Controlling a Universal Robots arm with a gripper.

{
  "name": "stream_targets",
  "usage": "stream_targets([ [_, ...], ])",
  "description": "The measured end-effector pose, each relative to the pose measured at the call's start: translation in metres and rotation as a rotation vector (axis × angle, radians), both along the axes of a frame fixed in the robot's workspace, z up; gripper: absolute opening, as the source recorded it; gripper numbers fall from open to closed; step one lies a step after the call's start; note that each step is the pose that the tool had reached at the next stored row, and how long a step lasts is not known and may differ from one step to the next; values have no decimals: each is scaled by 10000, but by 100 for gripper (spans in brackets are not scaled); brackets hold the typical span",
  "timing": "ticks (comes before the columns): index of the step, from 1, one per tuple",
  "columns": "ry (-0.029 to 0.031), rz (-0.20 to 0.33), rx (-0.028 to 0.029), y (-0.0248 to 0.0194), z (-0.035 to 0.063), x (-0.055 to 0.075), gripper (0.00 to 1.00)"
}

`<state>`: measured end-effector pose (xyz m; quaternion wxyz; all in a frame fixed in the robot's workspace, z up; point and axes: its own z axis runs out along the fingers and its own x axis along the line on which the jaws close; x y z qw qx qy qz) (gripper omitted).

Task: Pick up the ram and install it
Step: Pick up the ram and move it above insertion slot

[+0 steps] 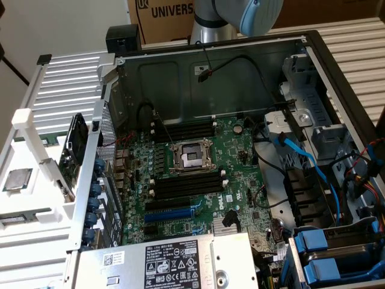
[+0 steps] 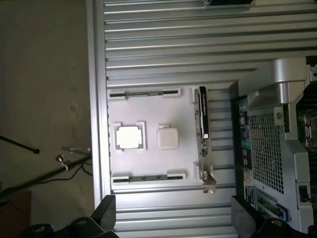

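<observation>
Seen from above, the ram (image 2: 141, 93) is a thin dark strip on edge, held between two white clips on a white holder plate (image 2: 183, 119). A second strip like it (image 2: 148, 177) sits in clips on the plate's opposite side, and appears in the exterior view as a dark strip (image 1: 24, 218). My gripper (image 2: 176, 218) hangs high above the plate, open, its black fingers (image 2: 106, 215) wide apart with nothing between them. The motherboard's black memory slots (image 1: 180, 186) with white end clips lie inside the open computer case (image 1: 337, 84).
A square silver processor chip (image 2: 130, 137) and a white block (image 2: 167, 138) rest on the plate. An expansion card (image 2: 202, 129) stands on edge between the plate and the case. The ribbed metal table (image 2: 163, 39) ends towards the floor. Cables and blue drive bays (image 1: 325, 253) crowd the case.
</observation>
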<state>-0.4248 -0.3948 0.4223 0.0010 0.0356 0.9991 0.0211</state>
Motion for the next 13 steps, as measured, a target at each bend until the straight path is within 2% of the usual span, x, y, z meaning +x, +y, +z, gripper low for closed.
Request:
stream_targets([
  [10,0,0,-1,0,0,-6,99],
  [13,0,2,-15,10,0,-55,99],
])
